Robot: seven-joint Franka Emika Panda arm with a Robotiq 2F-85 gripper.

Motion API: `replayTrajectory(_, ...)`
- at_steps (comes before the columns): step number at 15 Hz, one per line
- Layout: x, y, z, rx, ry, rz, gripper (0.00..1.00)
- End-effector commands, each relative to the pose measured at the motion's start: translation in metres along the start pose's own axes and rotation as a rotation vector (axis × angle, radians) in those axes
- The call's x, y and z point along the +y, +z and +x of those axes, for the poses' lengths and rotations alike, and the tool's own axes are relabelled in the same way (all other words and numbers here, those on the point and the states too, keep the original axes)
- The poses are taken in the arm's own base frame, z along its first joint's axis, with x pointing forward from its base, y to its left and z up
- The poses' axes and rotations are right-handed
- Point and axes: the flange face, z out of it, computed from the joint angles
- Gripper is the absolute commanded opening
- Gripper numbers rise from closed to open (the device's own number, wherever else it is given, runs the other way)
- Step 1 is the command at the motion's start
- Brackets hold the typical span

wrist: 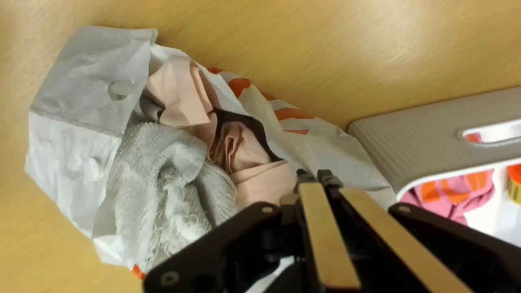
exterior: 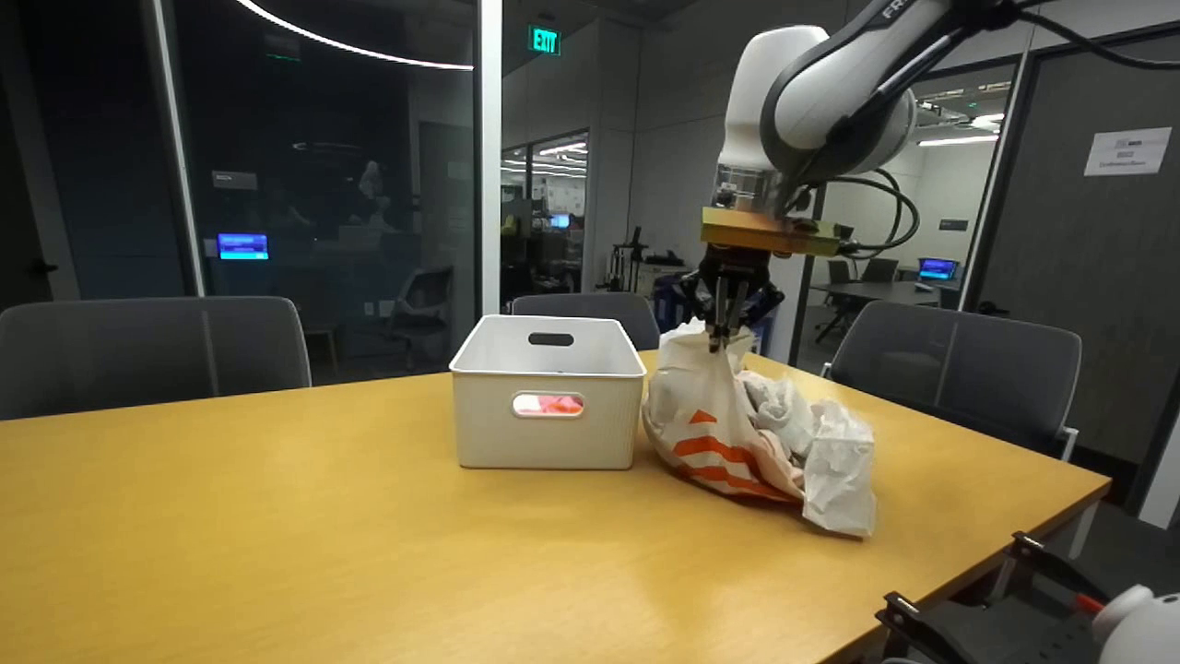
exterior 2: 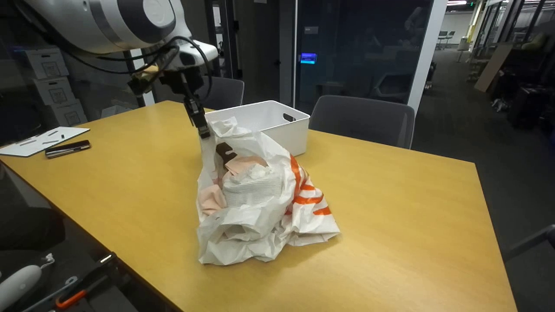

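The black gripper (exterior: 717,341) points down with its fingertips together on the rim of a white plastic bag (exterior: 687,406) with orange stripes. In the wrist view, folds of the bag (wrist: 338,150) run in between the two fingertips, so the jaws are shut on its edge. The pinched side stands up from the table, while the opposite side lies slumped. Inside the bag's mouth are a grey-white towel (exterior 2: 251,186) and a pink cloth with a dark brown patch (wrist: 260,183). The cloths partly cover each other.
Touching or close beside the bag is a white bin (exterior: 548,420); a pink and orange cloth (wrist: 452,191) and an orange-yellow container (wrist: 515,183) are inside it. A white sheet (exterior 2: 39,141) and a dark case (exterior 2: 67,148) lie near the table (exterior 2: 412,208) edge. Chairs (exterior: 949,369) surround the table.
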Motion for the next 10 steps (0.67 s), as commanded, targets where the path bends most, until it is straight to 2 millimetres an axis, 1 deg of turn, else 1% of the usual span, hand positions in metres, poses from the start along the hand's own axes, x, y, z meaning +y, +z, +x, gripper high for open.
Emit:
replayTrajectory(1, 0.002, 0.026, 0.013, -0.123, -0.050, 0.047, 0.07)
replayTrajectory(2, 0.004, 0.029, 0.014, -0.150, -0.059, 0.059, 0.30)
replayTrajectory(4, 0.008, 0.032, 0.015, -0.195, -0.058, 0.078, 0.32)
replayTrajectory(5, 0.012, 0.031, 0.014, -0.210, -0.048, 0.074, 0.37)
replayTrajectory(10, 0.038, 0.020, 0.001, -0.278, 0.028, -0.008, 0.77)
